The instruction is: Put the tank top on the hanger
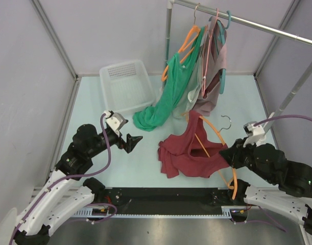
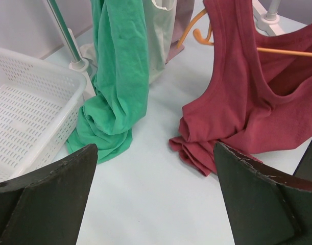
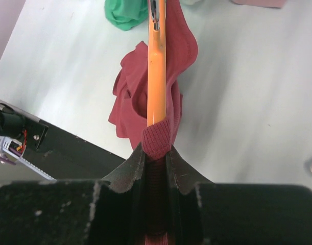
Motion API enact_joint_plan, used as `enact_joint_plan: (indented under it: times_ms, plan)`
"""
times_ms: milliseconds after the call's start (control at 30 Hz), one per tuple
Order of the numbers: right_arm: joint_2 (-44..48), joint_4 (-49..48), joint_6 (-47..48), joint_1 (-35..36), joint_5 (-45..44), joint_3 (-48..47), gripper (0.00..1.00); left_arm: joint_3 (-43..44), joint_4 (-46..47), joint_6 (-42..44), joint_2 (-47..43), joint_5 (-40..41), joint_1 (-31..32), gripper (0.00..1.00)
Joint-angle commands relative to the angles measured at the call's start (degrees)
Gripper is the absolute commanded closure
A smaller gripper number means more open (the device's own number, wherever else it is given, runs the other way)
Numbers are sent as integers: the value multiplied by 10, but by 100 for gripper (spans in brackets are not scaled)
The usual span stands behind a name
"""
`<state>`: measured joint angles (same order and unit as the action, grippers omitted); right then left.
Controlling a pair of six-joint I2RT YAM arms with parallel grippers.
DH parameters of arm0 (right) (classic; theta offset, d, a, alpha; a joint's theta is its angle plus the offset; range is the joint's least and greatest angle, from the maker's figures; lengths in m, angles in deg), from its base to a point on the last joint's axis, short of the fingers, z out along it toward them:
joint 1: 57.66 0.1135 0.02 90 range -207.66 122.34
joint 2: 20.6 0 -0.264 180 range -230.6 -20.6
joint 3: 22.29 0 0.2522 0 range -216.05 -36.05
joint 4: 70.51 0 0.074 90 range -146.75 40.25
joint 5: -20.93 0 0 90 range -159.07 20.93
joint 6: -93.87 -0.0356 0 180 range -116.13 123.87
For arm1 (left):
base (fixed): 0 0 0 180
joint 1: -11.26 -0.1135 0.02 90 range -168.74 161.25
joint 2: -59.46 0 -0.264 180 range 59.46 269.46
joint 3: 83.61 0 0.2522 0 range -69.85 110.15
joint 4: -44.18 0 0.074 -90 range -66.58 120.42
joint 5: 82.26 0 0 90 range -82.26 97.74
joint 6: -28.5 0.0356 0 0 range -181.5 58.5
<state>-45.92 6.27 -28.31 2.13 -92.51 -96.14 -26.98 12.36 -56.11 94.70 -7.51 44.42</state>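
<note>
The maroon tank top [image 1: 189, 153] hangs with its lower end on the table, both straps drawn over the arms of the raised orange hanger [image 1: 217, 133]. The hanger's metal hook [image 1: 226, 121] points toward the back. My right gripper [image 1: 228, 155] is shut on one strap and the hanger arm inside it. In the right wrist view the ribbed strap of the tank top [image 3: 157, 140] wraps the hanger [image 3: 156, 66] right at the tips of the right gripper [image 3: 157, 149]. My left gripper [image 1: 133, 142] hovers open to the left of the tank top [image 2: 247, 102], holding nothing, its jaws wide apart around bare table [image 2: 154, 153].
A white basket [image 1: 126, 84] stands at the back left. A rail [image 1: 258, 25] at the back carries a long green garment [image 1: 168, 97], whose end pools on the table, and a pale pink garment [image 1: 214, 66] on a teal hanger. The rack's post foot [image 2: 76, 64] stands beside the basket.
</note>
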Motion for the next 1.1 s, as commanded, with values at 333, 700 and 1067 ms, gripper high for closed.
enact_joint_plan:
  times_ms: [333,700,1067]
  plan:
    - [-7,153,-89,-1,-150,-143,100,2,13,-11,8,0,-6,0]
    - [-67,229,-79,11,-262,-230,100,0,15,-11,13,-5,-6,0]
    - [-164,240,-77,100,-402,-332,100,0,18,-12,7,-10,-6,1]
